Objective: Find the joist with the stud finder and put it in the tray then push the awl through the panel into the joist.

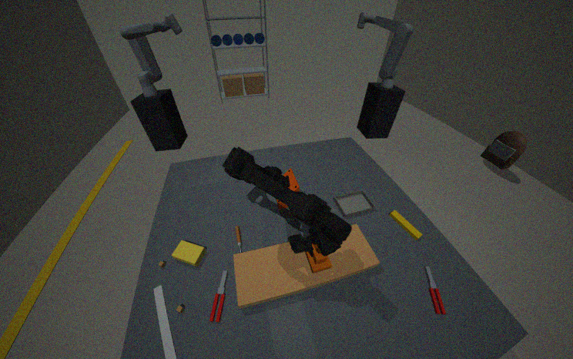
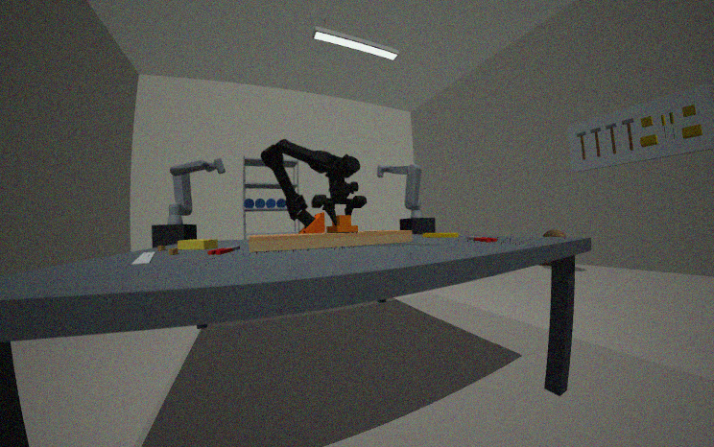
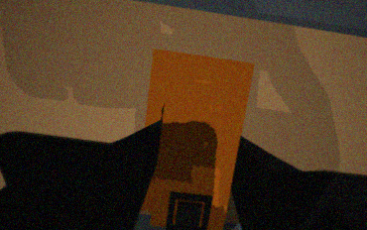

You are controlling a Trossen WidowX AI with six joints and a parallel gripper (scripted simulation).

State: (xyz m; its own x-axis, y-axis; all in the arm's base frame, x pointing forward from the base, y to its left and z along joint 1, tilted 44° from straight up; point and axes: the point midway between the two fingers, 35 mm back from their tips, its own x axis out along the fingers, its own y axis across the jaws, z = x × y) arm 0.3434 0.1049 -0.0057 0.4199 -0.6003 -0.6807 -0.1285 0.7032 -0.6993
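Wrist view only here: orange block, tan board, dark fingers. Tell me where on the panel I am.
Observer: The stud finder sits on the floor panel right of its middle in the top view, the gripper shut on it.
Operator: Give me the tray's position.
Observer: The tray lies on the table just beyond the panel's far edge, toward its right end, and nothing shows inside it.
Operator: Locate the awl.
Observer: The awl lies on the table by the panel's far left corner, off the board.
Operator: Confirm the finder is touching the panel.
Observer: From the exterior view it rests flat on the panel's top, with no gap visible.
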